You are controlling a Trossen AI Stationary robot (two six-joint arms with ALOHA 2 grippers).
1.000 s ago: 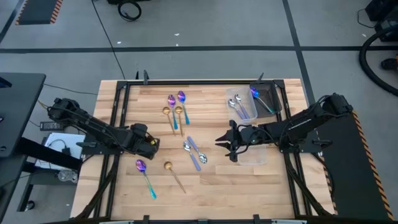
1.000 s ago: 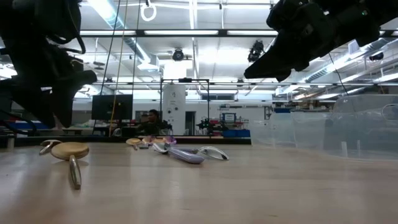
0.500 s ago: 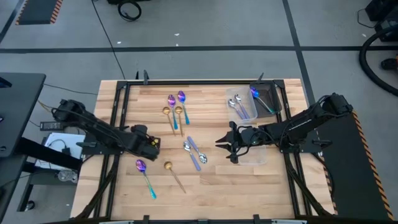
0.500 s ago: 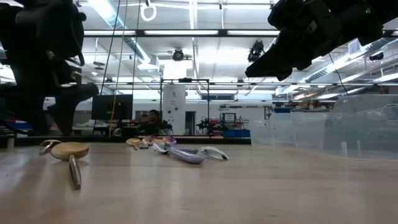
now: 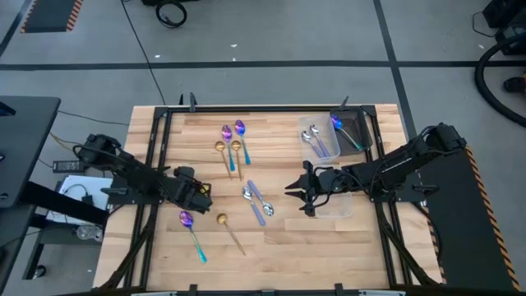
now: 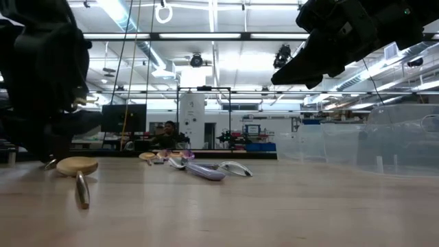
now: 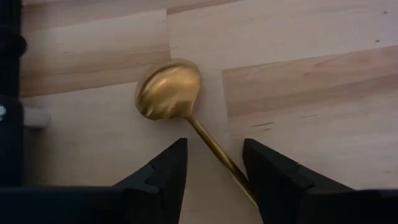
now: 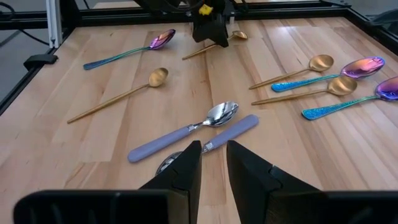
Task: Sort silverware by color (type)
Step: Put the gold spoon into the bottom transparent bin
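Note:
A gold spoon (image 7: 168,90) lies flat on the wooden table, under my left gripper (image 7: 214,146). The gripper is open and points steeply down, one finger on each side of the spoon's handle (image 7: 214,149) just behind the bowl. The handle runs close to one finger; whether it touches I cannot tell. In the right wrist view this spoon (image 8: 219,42) shows below the left gripper (image 8: 208,31). In the high view the left gripper (image 5: 200,196) covers it. My right gripper (image 5: 298,196) hangs above the table's right half, slightly open, with nothing between its fingers (image 8: 186,162).
Another gold spoon (image 5: 223,222) and a purple-teal one (image 5: 189,226) lie near the front left. Two lavender-handled silver spoons (image 5: 256,200) lie mid-table. Purple and gold spoons (image 5: 232,141) lie farther back. A clear container at the right holds silver spoons (image 5: 316,138), and a dark grey one holds a blue-purple spoon (image 5: 345,131).
My left gripper has come down toward the table over the gold spoon and tipped a little more downward. The spoons have stayed where they were.

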